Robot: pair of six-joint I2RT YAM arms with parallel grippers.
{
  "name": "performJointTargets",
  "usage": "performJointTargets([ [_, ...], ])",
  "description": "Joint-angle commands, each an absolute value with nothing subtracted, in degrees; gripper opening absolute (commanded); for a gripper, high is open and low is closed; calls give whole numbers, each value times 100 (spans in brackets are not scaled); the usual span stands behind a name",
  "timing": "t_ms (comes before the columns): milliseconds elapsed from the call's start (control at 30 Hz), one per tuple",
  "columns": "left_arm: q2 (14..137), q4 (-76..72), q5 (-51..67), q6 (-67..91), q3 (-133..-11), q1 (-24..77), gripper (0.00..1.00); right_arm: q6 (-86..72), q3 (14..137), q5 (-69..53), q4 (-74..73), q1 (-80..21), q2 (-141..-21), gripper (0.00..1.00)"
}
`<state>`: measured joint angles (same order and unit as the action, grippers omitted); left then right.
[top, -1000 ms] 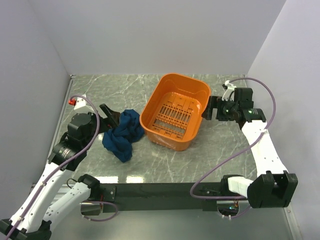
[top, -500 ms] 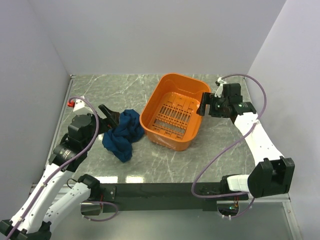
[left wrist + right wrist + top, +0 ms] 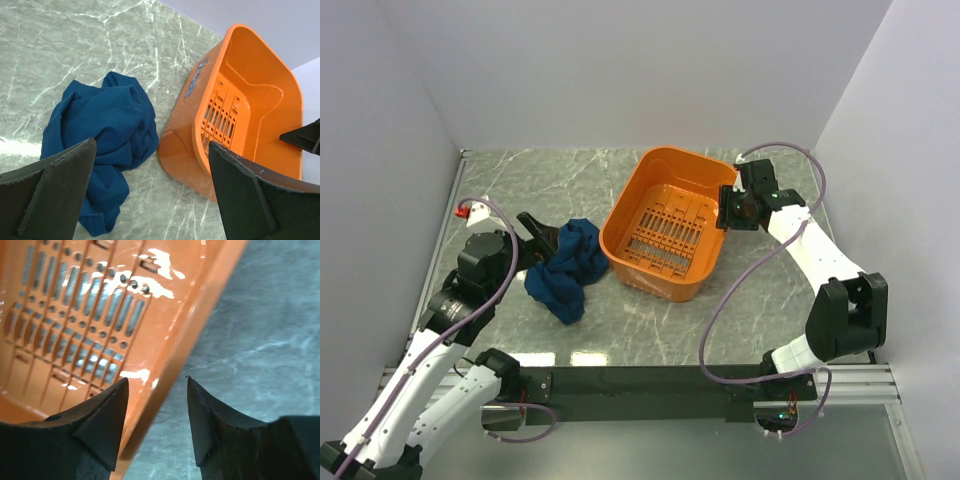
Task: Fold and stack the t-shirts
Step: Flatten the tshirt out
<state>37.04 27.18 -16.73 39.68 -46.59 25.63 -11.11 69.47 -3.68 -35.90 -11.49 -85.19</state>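
One dark blue t-shirt (image 3: 565, 268) lies crumpled in a heap on the marble table, left of the orange basket (image 3: 660, 285). In the left wrist view the t-shirt (image 3: 100, 130) sits under and ahead of my left gripper (image 3: 151, 150), whose jaws stand wide open and hold nothing. From above, the left gripper (image 3: 534, 228) is just left of the heap. My right gripper (image 3: 732, 212) is at the basket's right wall. Its jaws straddle the basket rim (image 3: 165, 340), one finger inside and one outside, still apart; the right gripper (image 3: 157, 381) is not pressed on the rim.
The basket stands upright, with its slotted bottom (image 3: 220, 115) showing and nothing inside. White walls close the table at the back and both sides. A small red-and-white object (image 3: 467, 208) sits on the left arm's wrist.
The right arm has swung left to the basket's right wall, and its jaws have narrowed around the rim. The left gripper and the t-shirt have stayed put.
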Motion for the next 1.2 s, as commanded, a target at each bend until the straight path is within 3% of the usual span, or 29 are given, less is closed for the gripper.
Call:
performJointTargets([
  [0, 3691, 2479, -1767, 3999, -4614, 2549, 99, -967, 7303, 148, -3577, -1151, -8473, 57],
  [67, 3744, 2470, -1767, 3964, -4632, 2549, 99, -845, 7426, 570, -3603, -1116, -8551, 53],
  [200, 3832, 2426, -1767, 3938, -4623, 2549, 99, -747, 7953, 484, -3752, -686, -8850, 35],
  [367, 3867, 2426, -1784, 3885, -4649, 2549, 99, -484, 8375, 474, -3815, -54, -9211, 27],
  [767, 3955, 2373, -1784, 3841, -4614, 2549, 99, 536, 9307, 1678, -3227, 1028, -10124, 27],
  [1033, 4122, 2259, -1705, 3797, -4605, 2531, 100, 967, 9571, 2214, -2900, 1195, -10231, 33],
  [1167, 4157, 2215, -1705, 3771, -4623, 2540, 99, 1011, 9467, 1821, -2997, 1108, -9898, 38],
])
